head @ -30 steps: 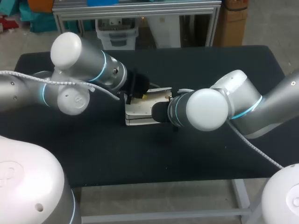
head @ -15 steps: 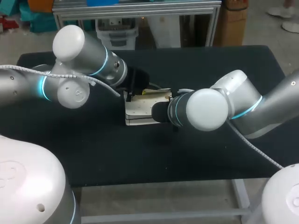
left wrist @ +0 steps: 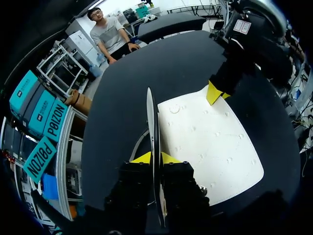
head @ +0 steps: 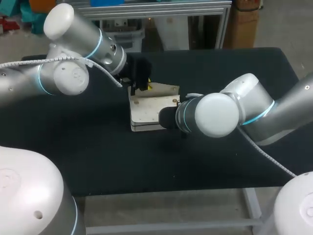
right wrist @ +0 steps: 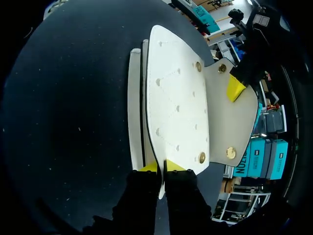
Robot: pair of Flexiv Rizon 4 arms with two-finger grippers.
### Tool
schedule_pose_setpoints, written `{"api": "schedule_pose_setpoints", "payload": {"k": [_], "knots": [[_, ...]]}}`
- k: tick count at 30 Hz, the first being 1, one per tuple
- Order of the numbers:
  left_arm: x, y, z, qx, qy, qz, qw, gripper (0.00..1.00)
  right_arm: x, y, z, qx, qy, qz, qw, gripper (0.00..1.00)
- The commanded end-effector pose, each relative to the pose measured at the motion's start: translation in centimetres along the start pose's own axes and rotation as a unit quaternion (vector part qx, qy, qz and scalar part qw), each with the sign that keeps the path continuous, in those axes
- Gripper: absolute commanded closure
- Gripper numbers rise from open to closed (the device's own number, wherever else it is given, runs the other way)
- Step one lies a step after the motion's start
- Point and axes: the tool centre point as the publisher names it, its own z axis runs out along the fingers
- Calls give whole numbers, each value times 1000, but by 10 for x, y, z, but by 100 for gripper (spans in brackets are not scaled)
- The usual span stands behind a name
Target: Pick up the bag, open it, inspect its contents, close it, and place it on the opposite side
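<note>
Since a second ago, when the flap [head: 166, 91] lay nearly flat over the bag [head: 146, 115], the left gripper [left wrist: 155, 157] has swung up and toward the far left, drawing the flap with it. The flap now stands off the bag and its underside with the studs shows. The gripper's yellow tips pinch the flap's thin edge from both sides. The right gripper [right wrist: 161, 166] has not stirred: its tips are closed on the bag's right edge, pinching the panel between them. I judge the opening step well under way, with looking inside, closing and carrying across not yet done; what the bag holds cannot be seen. The bag lies about the middle of the black table, a little toward the far side, and the dark matte top runs on to left and right of it
</note>
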Motion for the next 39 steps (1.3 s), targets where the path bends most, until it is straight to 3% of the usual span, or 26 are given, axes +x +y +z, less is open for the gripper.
{"api": "schedule_pose_setpoints", "payload": {"k": [1, 3, 4, 5, 6, 23, 39], "knots": [[-3, -5, -14, -7, -1, -2, 1000, 100, 5, -5, 3, -6, -39, 0, 999, 100], [-4, -8, -17, -3, -3, -2, 1000, 100, 4, -4, 1, -7, -37, -4, 999, 100], [-4, -9, -19, -2, -3, -3, 1000, 100, 2, -3, 0, -7, -34, -5, 999, 65], [-4, -10, -20, -2, -5, -4, 1000, 100, 1, -2, -2, -7, -34, -6, 999, 14], [-5, -11, -22, -2, -6, -4, 1000, 100, 0, -2, -4, -7, -34, -6, 999, 0], [-26, -24, -50, -7, -49, -37, 998, 100, -29, 1, -77, -66, -62, 1, 996, 0], [-41, -53, -87, -10, -75, -42, 996, 100, -64, 5, -98, -68, -103, 0, 992, 0]]}}
